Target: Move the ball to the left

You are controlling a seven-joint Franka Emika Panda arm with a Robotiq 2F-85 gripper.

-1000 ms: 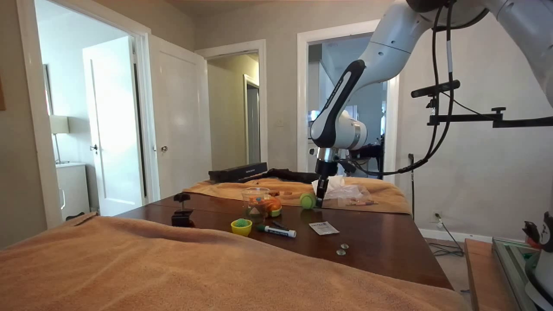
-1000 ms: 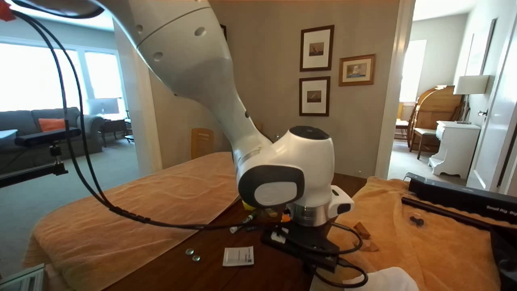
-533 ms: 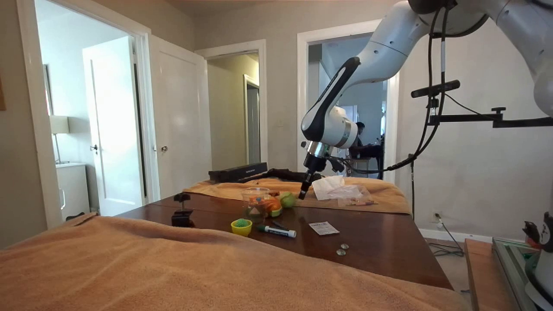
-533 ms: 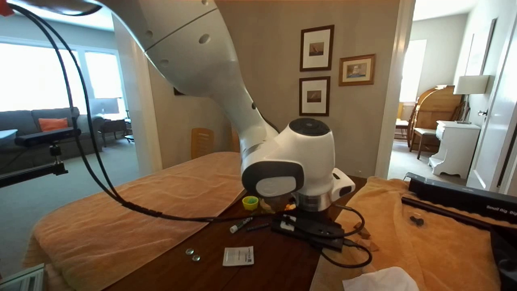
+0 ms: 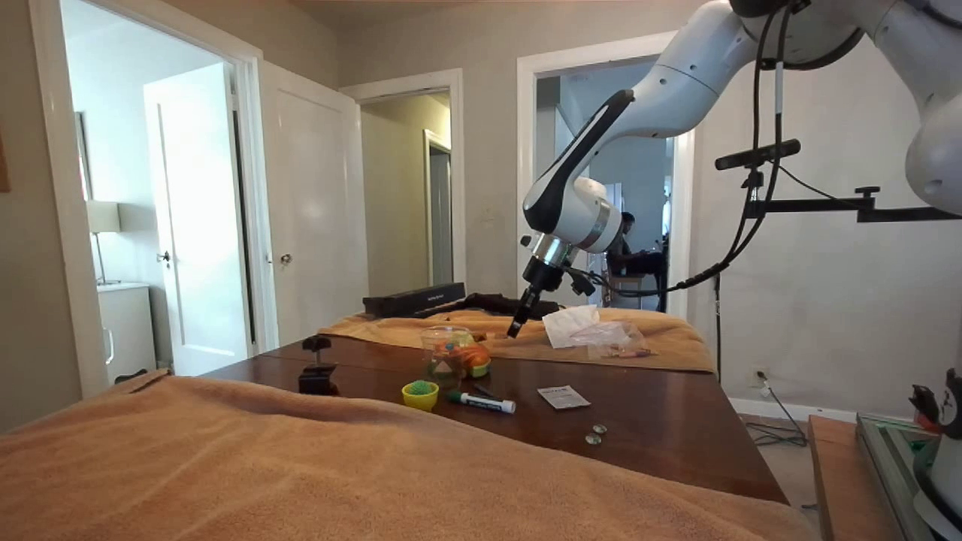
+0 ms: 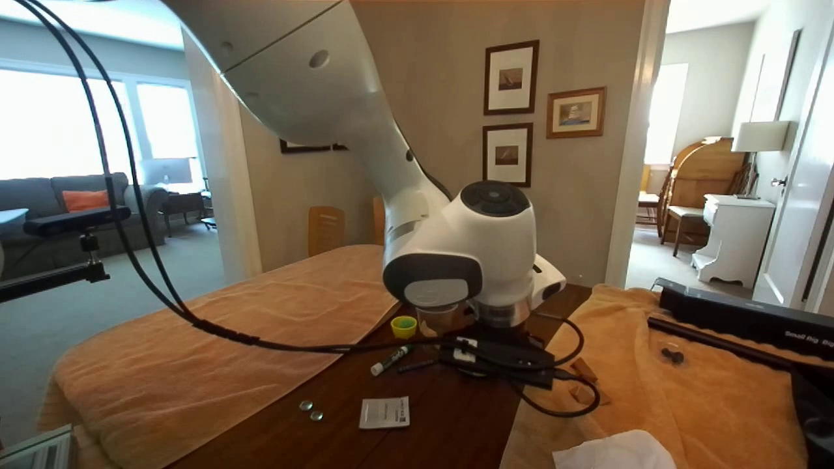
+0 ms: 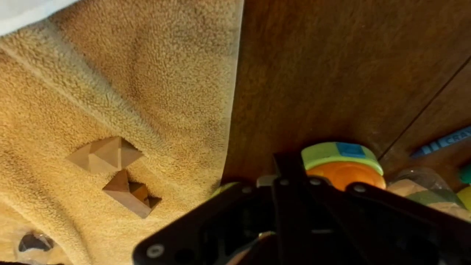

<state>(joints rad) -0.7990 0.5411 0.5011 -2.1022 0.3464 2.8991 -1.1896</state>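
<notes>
The move to the left looked, at a guess, mostly done. In the wrist view only a sliver of the ball (image 7: 223,188) showed, low and near the centre of the frame, the rest apparently hidden by the gripper (image 7: 278,173), around where the towel (image 7: 184,92) met the bare worktop (image 7: 331,73). In an exterior view a yellow-green patch, probably that ball, sat near the middle of the frame, left of the fingertips and partly masked by the clear cup (image 5: 430,347) and the orange toy (image 5: 476,357). The gripper slanted down above it all, its fingers pressed together with nothing seen between them. What remained was likely a small nudge or simply backing off; whether the ball was at rest, and how far left was wanted, could not be told
</notes>
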